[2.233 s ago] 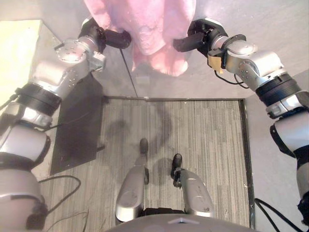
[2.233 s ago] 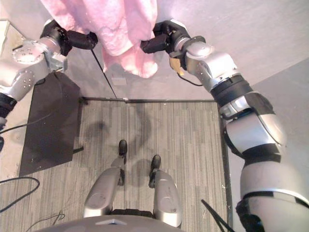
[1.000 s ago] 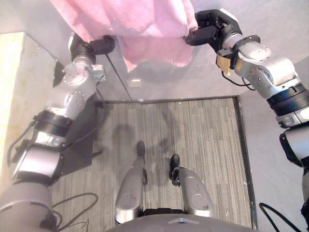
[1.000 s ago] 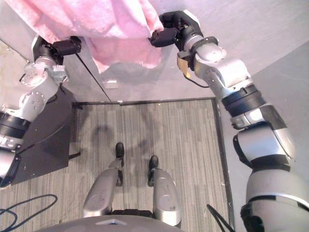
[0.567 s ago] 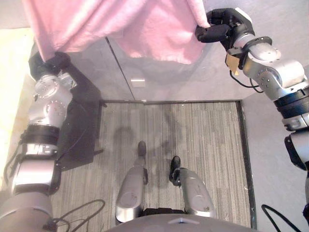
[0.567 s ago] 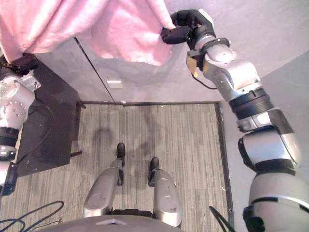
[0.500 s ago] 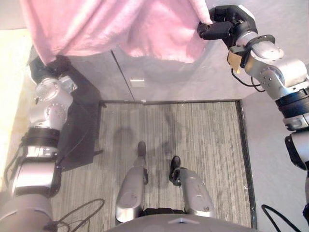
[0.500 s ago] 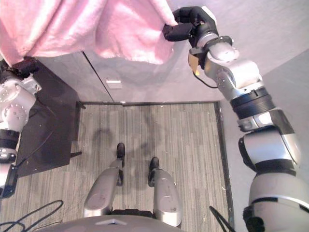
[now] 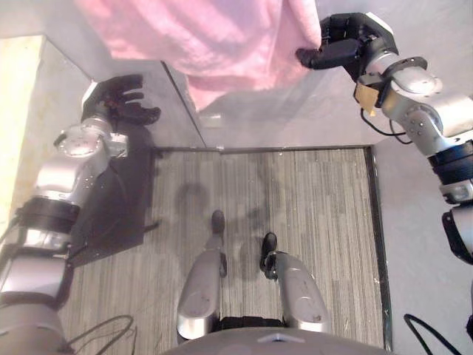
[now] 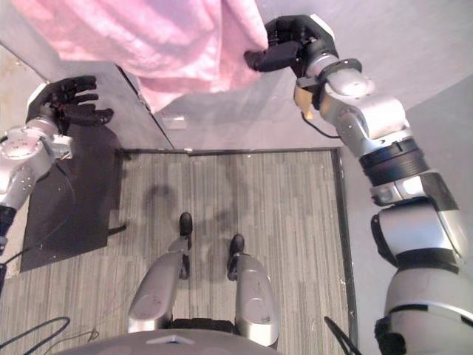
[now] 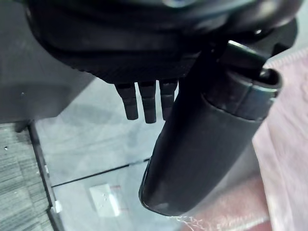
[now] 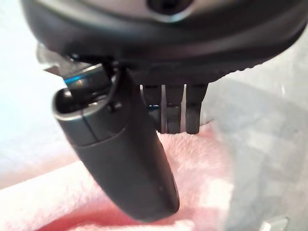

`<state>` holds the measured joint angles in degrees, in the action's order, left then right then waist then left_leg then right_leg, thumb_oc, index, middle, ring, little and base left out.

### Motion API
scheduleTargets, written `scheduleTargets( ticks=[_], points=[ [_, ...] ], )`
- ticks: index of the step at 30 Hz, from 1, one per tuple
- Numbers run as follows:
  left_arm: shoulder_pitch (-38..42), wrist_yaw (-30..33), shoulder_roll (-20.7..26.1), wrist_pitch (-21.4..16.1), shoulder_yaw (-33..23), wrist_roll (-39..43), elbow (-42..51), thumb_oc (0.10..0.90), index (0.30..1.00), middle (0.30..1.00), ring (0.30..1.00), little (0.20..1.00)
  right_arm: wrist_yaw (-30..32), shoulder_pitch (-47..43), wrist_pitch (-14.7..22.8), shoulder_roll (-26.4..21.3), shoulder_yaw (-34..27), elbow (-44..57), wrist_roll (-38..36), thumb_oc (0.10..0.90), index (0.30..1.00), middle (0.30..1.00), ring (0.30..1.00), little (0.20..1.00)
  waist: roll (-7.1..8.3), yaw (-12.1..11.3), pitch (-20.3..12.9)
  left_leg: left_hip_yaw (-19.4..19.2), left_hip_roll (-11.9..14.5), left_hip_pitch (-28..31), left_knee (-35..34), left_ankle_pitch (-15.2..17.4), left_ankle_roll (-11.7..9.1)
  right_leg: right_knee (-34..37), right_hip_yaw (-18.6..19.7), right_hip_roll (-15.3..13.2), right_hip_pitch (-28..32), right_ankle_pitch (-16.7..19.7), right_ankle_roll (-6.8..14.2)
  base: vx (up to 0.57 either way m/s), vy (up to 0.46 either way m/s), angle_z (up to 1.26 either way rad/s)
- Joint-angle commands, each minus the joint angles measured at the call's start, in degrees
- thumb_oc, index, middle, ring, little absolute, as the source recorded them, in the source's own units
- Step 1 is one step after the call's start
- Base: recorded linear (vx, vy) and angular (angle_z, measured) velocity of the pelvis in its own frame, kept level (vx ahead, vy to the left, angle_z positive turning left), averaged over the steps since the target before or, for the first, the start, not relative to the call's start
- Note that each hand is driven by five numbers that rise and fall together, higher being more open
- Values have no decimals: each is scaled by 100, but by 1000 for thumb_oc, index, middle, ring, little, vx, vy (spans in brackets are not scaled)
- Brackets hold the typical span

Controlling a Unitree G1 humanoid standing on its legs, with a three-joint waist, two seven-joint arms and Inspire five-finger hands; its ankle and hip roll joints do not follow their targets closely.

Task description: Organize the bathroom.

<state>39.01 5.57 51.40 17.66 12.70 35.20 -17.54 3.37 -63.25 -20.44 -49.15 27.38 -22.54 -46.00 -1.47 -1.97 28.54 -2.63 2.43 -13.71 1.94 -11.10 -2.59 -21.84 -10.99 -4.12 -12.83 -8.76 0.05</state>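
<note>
So the pink towel (image 9: pixel 222 41) is hanging up high in front of the grey wall (image 9: pixel 295 111), bunched in soft folds, with its lower edge dangling well above the striped floor (image 9: pixel 295 222). The right robot hand (image 9: pixel 336 50) is right at the towel's right-hand edge, fingers still mostly bent and thumb stretched out across the cloth. From its own wrist camera the towel sits just past the fingertips, and I honestly can't tell if the tips are touching it, but nothing is curled round the fabric. The left robot hand (image 9: pixel 118 103) is lower and off to the left, well apart from the towel, fingers spread and relaxed, holding nothing. It hovers over a dark panel (image 9: pixel 118 200) that leans by the wall. A pale counter (image 9: pixel 18 111) edge shows at the far left.
</note>
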Motion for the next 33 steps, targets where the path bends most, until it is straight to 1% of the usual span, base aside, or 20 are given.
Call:
scheduleTargets(
  ticks=[1, 4, 6, 10, 14, 17, 18, 19, 20, 21, 22, 23, 24, 25, 26, 27, 28, 29, 30, 33],
  points=[
    [765, -185, 446, -397, -189, -600, -12, 800, 900, 900, 900, 900, -80, -601, 994, -280, -361, 28, -118, 800, 900, 900, 900, 900, 120, -62, -388, -24, -189, 341, 827, 1114, 138, 943, 175, -175, 261, 703, 293, 0, 0, 0],
    [1027, -240, 516, -455, 5, -553, -219, 800, 900, 900, 900, 900, -63, -749, 1075, -224, -248, -101, -109, 800, 900, 900, 900, 900, 107, -69, -398, -29, -190, 329, 844, 1114, 133, 954, 159, -182, 258, 713, 293, 0, 0, 0],
    [1196, -337, 577, -414, 106, -488, -327, 800, 900, 900, 900, 900, -62, -856, 1105, -190, -186, -179, -88, 800, 900, 900, 900, 900, 105, -75, -417, -42, -182, 346, 825, 1117, 135, 976, 142, -188, 266, 719, 298, 0, 0, 0],
    [1252, -441, 561, -320, 133, -384, -403, 800, 900, 900, 900, 900, 10, -933, 1019, -174, -165, -155, -37, 800, 900, 900, 900, 900, 97, -82, -435, -51, -189, 344, 797, 1110, 139, 995, 140, -183, 261, 718, 303, 0, 0, 0],
    [1065, -721, 539, -36, 88, -430, -390, 800, 900, 900, 900, 900, 100, -870, 807, -230, -239, -183, 125, 800, 900, 900, 900, 900, 93, -84, -462, -50, -194, 359, 771, 1110, 129, 1005, 130, -186, 268, 720, 318, 0, 0, 0],
    [645, -653, 456, 237, -36, -160, -371, 800, 900, 900, 900, 900, 32, -670, 541, -328, -267, -206, 418, 800, 900, 900, 900, 900, 111, -97, -493, -36, -210, 403, 736, 1113, 133, 1035, 127, -186, 306, 724, 331, 0, 0, 0],
    [422, -595, 381, 329, -141, -150, -365, 800, 900, 900, 900, 900, -42, -543, 396, -343, -304, -178, 467, 800, 900, 900, 900, 900, 120, -99, -509, -31, -216, 420, 726, 1121, 134, 1045, 126, -182, 319, 723, 335, 0, 0, 0],
    [173, -742, 269, 410, -227, -481, -389, 800, 900, 900, 900, 900, -112, -372, 233, -336, -352, -132, 755, 800, 900, 900, 900, 900, 127, -93, -525, -38, -215, 438, 715, 1132, 131, 1053, 116, -178, 330, 718, 346, 0, 0, 0],
    [-145, -654, 242, 478, -271, -237, -315, 800, 900, 900, 900, 900, -284, -140, 43, -376, -366, -62, 915, 800, 900, 900, 900, 900, 147, -81, -536, -36, -206, 455, 703, 1122, 136, 1076, 141, -173, 351, 733, 342, 0, 0, 0],
    [-413, -683, 105, 463, -338, -436, -349, 800, 900, 900, 900, 900, -414, 65, -85, -392, -365, 31, 954, 800, 900, 900, 900, 900, 167, -80, -544, -43, -208, 480, 684, 1126, 148, 1116, 138, -167, 379, 742, 348, 0, 0, 0],
    [-854, -721, -42, 355, -410, -788, -277, 800, 900, 900, 900, 900, -531, 460, -144, -400, -436, 171, 1163, 800, 900, 900, 900, 900, 177, -67, -569, -52, -195, 528, 639, 1111, 151, 1164, 141, -154, 420, 759, 346, 0, 0, 0],
    [-1145, -487, -47, 506, -488, -302, -130, 800, 900, 900, 900, 900, -750, 760, -297, -430, -460, 235, 1188, 800, 900, 900, 900, 900, 192, -66, -594, -46, -189, 572, 602, 1103, 158, 1208, 163, -140, 475, 766, 337, 33, 14, 0],
    [-1401, -422, -280, 444, -589, -322, -177, 800, 900, 900, 900, 900, -879, 1045, -374, -353, -467, 242, 1161, 800, 900, 900, 900, 900, 200, -77, -626, -37, -200, 613, 559, 1102, 165, 1251, 155, -131, 516, 767, 347, 38, 11, 1],
    [-1673, -446, -485, 362, -650, -680, -247, 800, 900, 900, 900, 900, -1146, 1431, -279, -200, -549, 172, 1629, 800, 900, 900, 900, 900, 212, -82, -663, -51, -188, 663, 522, 1104, 159, 1275, 136, -117, 560, 754, 352, 31, 5, 2],
    [-1850, -413, -514, 435, -688, -440, -249, 800, 900, 900, 900, 900, -1397, 1728, -368, -117, -551, 156, 1687, 800, 900, 900, 900, 900, 221, -82, -675, -57, -161, 697, 500, 1082, 152, 1295, 141, -109, 601, 762, 351, 0, 0, 0],
    [-1989, -374, -663, 354, -706, -442, -313, 800, 900, 900, 900, 900, -1400, 1961, -385, -9, -527, 189, 1570, 800, 900, 900, 900, 900, 231, -86, -685, -57, -163, 721, 473, 1078, 161, 1325, 137, -104, 626, 772, 356, 0, 0, 0],
    [-2333, -372, -998, 264, -677, -856, -524, 800, 900, 900, 900, 900, -1609, 2589, -245, 371, -482, 44, 2036, 800, 900, 900, 900, 900, 248, -90, -710, -67, -146, 792, 428, 1064, 157, 1390, 119, -87, 702, 798, 353, 0, 0, 0],
    [-2375, -360, -1023, 286, -665, -795, -550, 800, 900, 900, 900, 900, -1560, 2665, -336, 414, -471, 17, 1859, 800, 900, 900, 900, 900, 251, -90, -715, -69, -139, 807, 423, 1060, 155, 1401, 122, -84, 719, 807, 353, 0, 0, 0],
    [-2588, -359, -1276, 111, -571, -1230, -820, 800, 900, 900, 900, 900, -1593, 3104, -177, 822, -390, -279, 2277, 800, 900, 900, 900, 900, 261, -81, -741, -67, -145, 859, 391, 1074, 164, 1451, 137, -72, 766, 813, 350, 0, 0, 0],
    [-2706, -256, -1357, 19, -478, -1153, -972, 800, 900, 900, 900, 900, -1533, 3347, -157, 994, -281, -436, 2326, 800, 900, 900, 900, 900, 260, -69, -761, -89, -126, 884, 394, 1074, 162, 1461, 147, -64, 789, 827, 349, -1, 12, -3]
  ],
)
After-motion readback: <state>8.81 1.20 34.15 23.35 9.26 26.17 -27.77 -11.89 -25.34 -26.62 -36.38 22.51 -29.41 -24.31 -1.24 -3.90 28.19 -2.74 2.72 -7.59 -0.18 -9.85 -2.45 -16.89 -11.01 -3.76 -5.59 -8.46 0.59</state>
